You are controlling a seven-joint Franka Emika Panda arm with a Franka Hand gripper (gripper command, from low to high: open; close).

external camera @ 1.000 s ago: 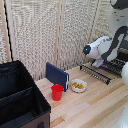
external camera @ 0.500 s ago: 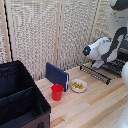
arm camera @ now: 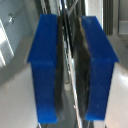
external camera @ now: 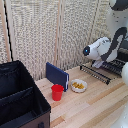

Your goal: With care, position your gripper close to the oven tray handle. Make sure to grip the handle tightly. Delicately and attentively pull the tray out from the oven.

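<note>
My gripper hangs from the white arm at the exterior view's right, fingers pointing mostly sideways at the dark wire tray. The tray sticks out over the table from the oven, which is cut off at the frame edge. The oven tray handle is the thin black bar along the tray's front edge. In the wrist view the two blue fingers stand close on either side of a thin bar, and the gripper looks shut on it.
An upright blue board stands on the wooden table. In front of it are a red cup and a small bowl of yellow pieces. A large black fabric box fills the exterior view's left. A slatted screen is behind.
</note>
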